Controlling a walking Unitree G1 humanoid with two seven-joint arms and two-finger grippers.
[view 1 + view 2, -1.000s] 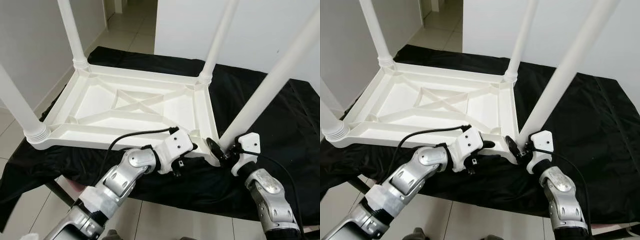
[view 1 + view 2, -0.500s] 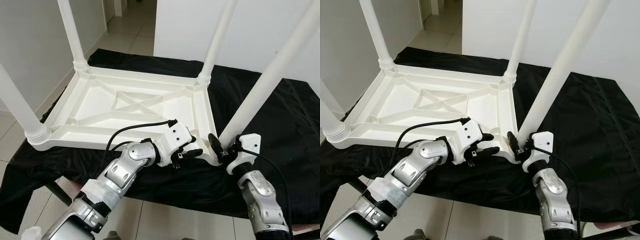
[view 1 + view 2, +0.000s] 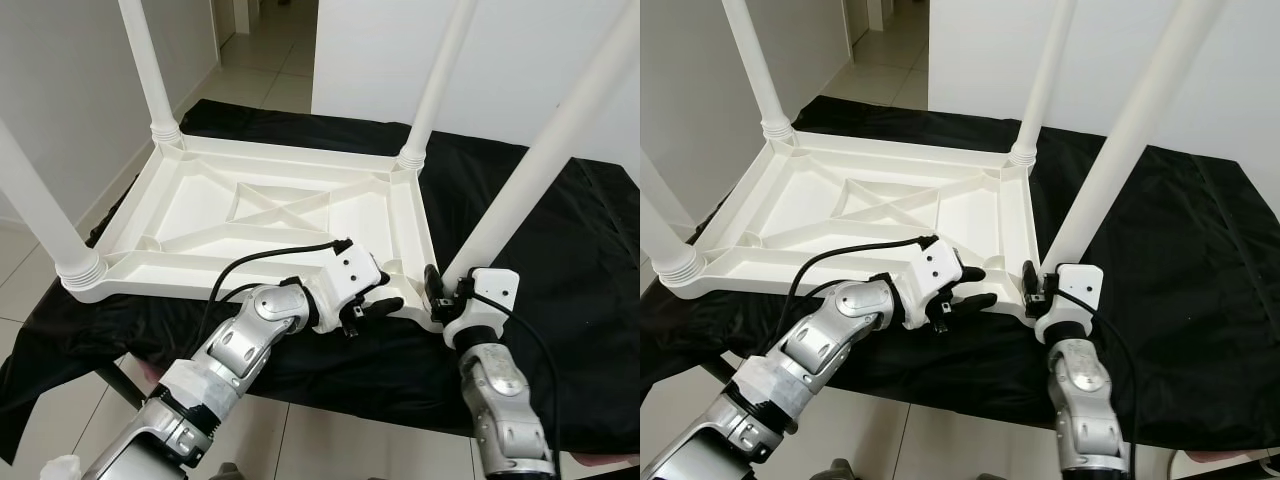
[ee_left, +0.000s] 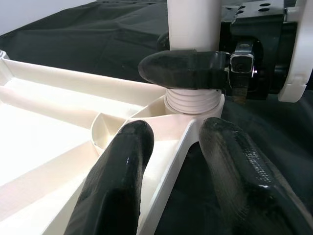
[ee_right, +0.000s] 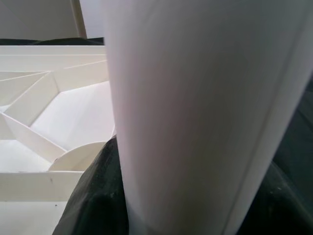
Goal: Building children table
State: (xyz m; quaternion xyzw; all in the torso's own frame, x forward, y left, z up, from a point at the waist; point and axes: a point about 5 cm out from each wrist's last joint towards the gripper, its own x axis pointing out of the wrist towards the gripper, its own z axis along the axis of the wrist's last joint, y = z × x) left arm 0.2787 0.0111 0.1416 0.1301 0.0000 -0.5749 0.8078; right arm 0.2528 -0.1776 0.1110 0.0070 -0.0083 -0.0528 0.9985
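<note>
A white plastic children's table lies upside down on a bench draped in a black cloth, its ribbed underside facing up with a cross of stiffening ribs in the middle; four white legs stand up from its corners, the far left leg, the far right leg, the near left leg and the near right leg; the near right leg leans a little outward toward the right; the right gripper is at the base of that near right leg, its jaws clamped around the leg just above the ribbed collar where it meets the table corner; in the left wrist view one of its black fingers wraps across the front of the leg above the collar; the left gripper sits at the near edge of the table just beside that same corner, jaws apart, one finger over the inner side of the rim and the other outside it above the cloth, not closed on the rim; beyond the bench a tiled floor runs back between pale walls.
</note>
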